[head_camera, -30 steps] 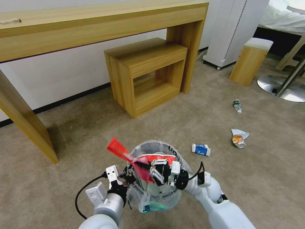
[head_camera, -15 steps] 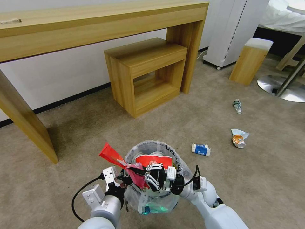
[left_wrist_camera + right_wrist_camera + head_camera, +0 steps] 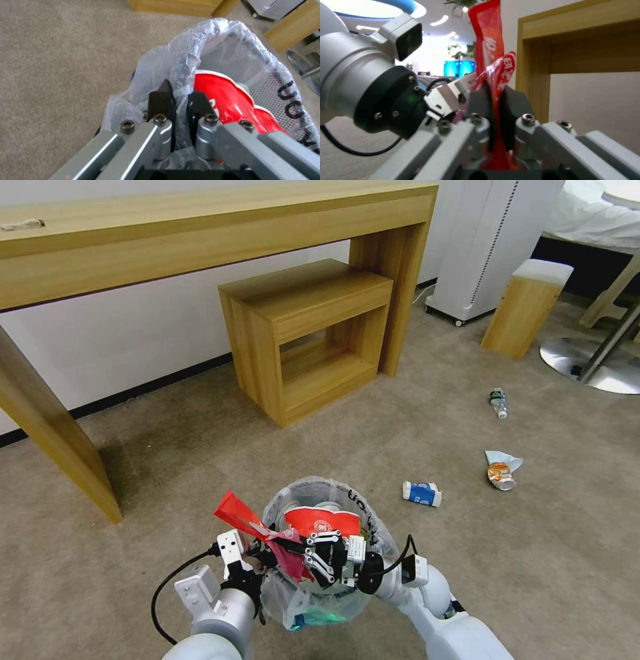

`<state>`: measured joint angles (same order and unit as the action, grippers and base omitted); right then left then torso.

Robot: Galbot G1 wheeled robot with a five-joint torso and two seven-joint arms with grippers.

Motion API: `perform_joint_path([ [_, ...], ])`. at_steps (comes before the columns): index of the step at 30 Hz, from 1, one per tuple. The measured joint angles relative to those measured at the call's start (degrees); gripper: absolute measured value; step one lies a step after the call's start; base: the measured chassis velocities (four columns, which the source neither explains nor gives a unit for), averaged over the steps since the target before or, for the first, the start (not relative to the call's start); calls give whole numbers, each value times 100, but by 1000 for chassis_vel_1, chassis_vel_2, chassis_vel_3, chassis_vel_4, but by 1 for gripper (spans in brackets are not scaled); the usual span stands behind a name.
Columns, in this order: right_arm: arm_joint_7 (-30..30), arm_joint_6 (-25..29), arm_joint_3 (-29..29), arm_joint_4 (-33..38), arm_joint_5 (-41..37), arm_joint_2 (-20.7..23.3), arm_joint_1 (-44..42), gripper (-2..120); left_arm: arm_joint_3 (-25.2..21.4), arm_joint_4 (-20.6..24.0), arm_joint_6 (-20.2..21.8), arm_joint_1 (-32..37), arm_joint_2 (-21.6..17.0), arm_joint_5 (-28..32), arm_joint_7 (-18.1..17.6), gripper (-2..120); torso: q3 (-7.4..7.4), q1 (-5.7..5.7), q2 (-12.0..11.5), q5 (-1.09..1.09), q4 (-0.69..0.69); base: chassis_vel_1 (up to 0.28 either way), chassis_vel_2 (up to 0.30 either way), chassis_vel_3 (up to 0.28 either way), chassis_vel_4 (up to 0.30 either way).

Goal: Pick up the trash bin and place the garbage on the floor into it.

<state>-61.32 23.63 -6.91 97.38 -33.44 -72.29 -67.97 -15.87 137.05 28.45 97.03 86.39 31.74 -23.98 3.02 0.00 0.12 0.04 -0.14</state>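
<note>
The left gripper (image 3: 257,561) is clenched on the rim of the trash bin (image 3: 320,553), its two dark pads pinching the crinkled clear liner bag and the mesh edge in the left wrist view (image 3: 178,105); the bin hangs low in front of the robot, above the beige floor (image 3: 200,447), held up at its left side; inside it sits a red-white paper bowl (image 3: 323,521), tilted against the far wall, its red side also plain in the left wrist view (image 3: 230,100); the right gripper (image 3: 303,560) is over the near-left part of the bin's mouth, grasping a red packet (image 3: 250,517), with its pads closed tight on the packet's middle in the right wrist view (image 3: 495,100); the packet's free end sticks up and out over the bin's left rim, beside the left gripper; on the carpet to the right of the bin lies a blue-white carton (image 3: 421,493), on its side and near the bin; farther right lies a crumpled wrapper (image 3: 501,470), orange and silver on a pale blue scrap; beyond that, well apart from the bin, a small plastic bottle (image 3: 498,403) lies flat; behind stand a long wooden worktop (image 3: 200,233) and a low wooden side unit (image 3: 307,333) tucked under it
</note>
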Motion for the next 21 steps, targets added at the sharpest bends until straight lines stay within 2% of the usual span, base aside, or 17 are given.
perform_joint_path([
  [3, 1, -3, 22, -22, -15, 0, 9, 17, -11, 0, 3, -8, -4, 8, 0, 3, 0, 0, 0, 0, 0, 0, 0, 0, 0],
  [5, -12, -8, 23, -27, -16, 5, 25, 28, -29, 0, 4, -15, -10, 19, 1, 3, 0, 0, 0, 0, 0, 0, 0, 0, 0],
  [6, -12, -8, 23, -27, -16, 5, 25, 28, -29, 0, 4, -15, -10, 19, 1, 3, 0, 0, 0, 0, 0, 0, 0, 0, 0],
  [8, -43, -47, 22, -20, -23, 38, 41, 41, -75, 0, 8, -40, -21, 47, 3, 3, 0, 0, 0, 0, 0, 0, 0, 0, 0],
  [9, -43, -47, 22, -20, -23, 38, 41, 41, -75, 0, 8, -40, -21, 47, 3, 3, 0, 0, 0, 0, 0, 0, 0, 0, 0],
  [12, -91, -75, -32, 18, -35, 113, 53, 54, -126, -15, 13, -89, -37, 89, 4, 3, 0, 0, 0, 0, 0, 0, 0, 0, 0],
  [13, -91, -75, -32, 18, -35, 113, 53, 54, -126, -15, 13, -89, -37, 89, 4, 3, 0, 0, 0, 0, 0, 0, 0, 0, 0],
  [16, -97, -80, -116, 80, -53, 198, 55, 72, -178, -36, 34, -149, -50, 145, 4, 3, 0, 0, 0, 0, 0, 0, 0, 0, 0],
  [20, -101, -81, -173, 117, -61, 234, 50, 81, -233, -40, 50, -185, -62, 191, 3, 3, 0, 0, 0, 0, 0, 0, 0, 0, 0],
  [21, -101, -81, -219, 149, -70, 262, 33, 87, -298, -41, 64, -213, -80, 245, 1, 3, 0, 0, 0, 0, 0, 0, 0, 0, 0],
])
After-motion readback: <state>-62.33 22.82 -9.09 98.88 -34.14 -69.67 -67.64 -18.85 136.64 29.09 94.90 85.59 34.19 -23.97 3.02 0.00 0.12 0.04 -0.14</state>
